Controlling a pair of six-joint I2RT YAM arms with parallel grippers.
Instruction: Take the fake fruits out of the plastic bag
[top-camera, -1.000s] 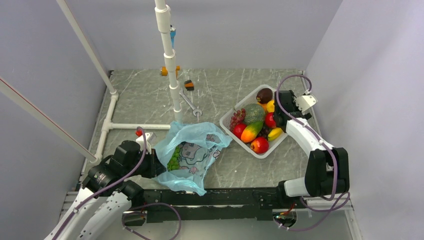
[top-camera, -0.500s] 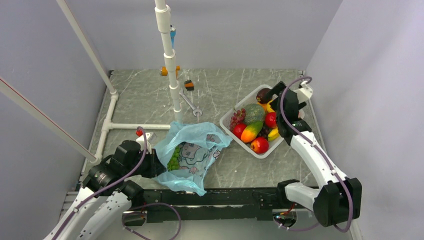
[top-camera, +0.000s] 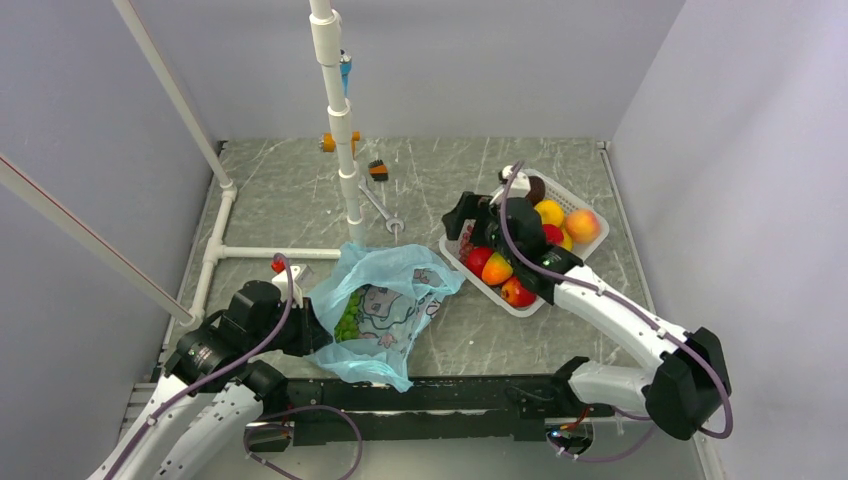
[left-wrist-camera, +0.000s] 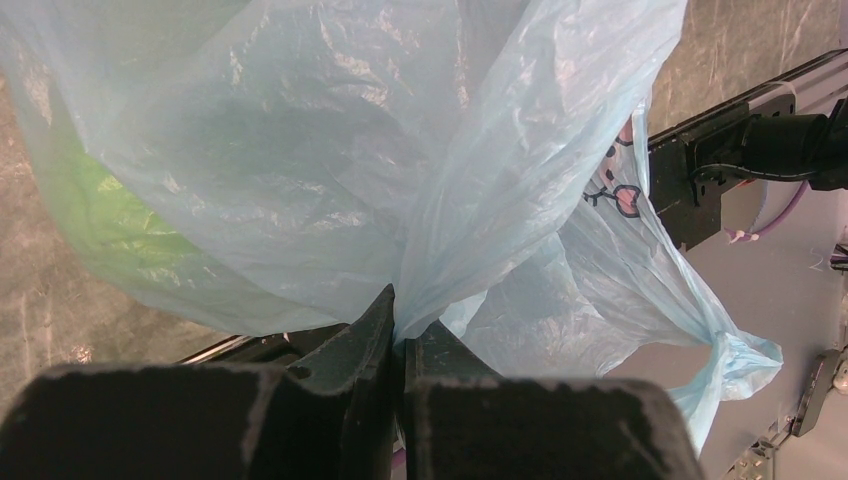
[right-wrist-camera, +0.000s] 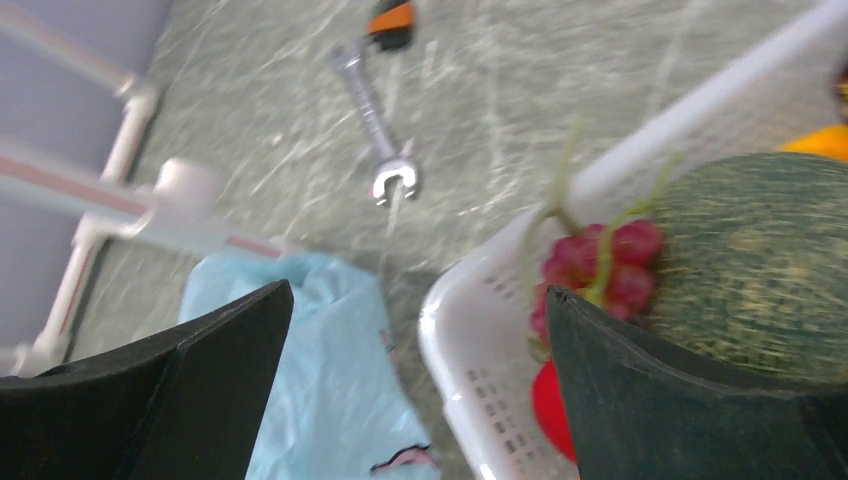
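Blue plastic bag (top-camera: 395, 275) — cartoon-printed — pinched by left claw (left-wrist-camera: 400, 322).

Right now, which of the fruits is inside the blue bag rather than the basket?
The green grape bunch: it shows through the plastic bag, while every other visible fruit lies in the white basket.

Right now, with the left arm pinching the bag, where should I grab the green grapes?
Grip the green grape bunch across its narrow width, from above. It lies low in the plastic bag's left side, close to the left gripper pinching the film, so side approaches look blocked; plastic may cover it.
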